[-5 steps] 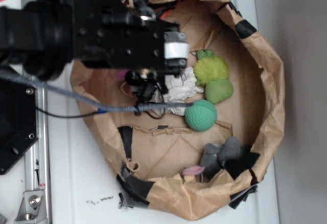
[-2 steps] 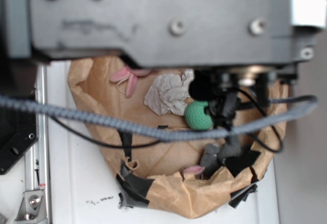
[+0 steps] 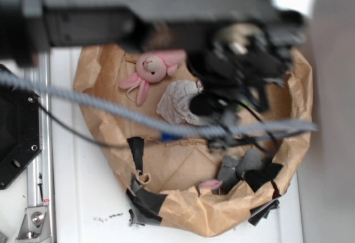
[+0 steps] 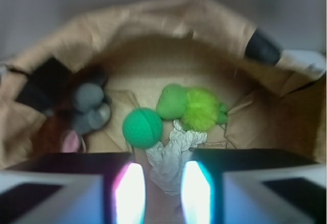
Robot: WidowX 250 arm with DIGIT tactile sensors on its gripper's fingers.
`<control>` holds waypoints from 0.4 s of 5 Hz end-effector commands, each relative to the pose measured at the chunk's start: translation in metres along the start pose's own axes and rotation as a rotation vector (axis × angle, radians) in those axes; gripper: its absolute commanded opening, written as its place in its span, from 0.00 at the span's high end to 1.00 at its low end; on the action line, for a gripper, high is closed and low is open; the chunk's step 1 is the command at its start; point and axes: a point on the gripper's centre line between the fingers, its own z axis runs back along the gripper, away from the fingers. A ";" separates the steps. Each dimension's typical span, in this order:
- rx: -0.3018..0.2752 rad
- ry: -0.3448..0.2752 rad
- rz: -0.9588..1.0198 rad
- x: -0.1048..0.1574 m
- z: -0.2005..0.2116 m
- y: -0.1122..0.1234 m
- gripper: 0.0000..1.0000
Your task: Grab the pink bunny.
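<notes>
The arm moved up & right vs a moment ago, so the pink bunny [image 3: 151,68] now shows its whole face; before only its ears peeked out. It lies in the paper bowl [image 3: 191,221], top left, w/ nothing holding it. Next to it, right, is the white paper wad [image 3: 176,101]. Grey plush [image 3: 239,168] sits bottom right. In wrist view the hand [image 4: 158,189] is spread apart over the wad, green ball [image 4: 142,127] just past it.
</notes>
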 end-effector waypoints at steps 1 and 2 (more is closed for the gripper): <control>0.054 -0.006 0.016 -0.026 -0.028 0.027 0.00; 0.089 0.032 -0.060 -0.034 -0.048 0.027 0.00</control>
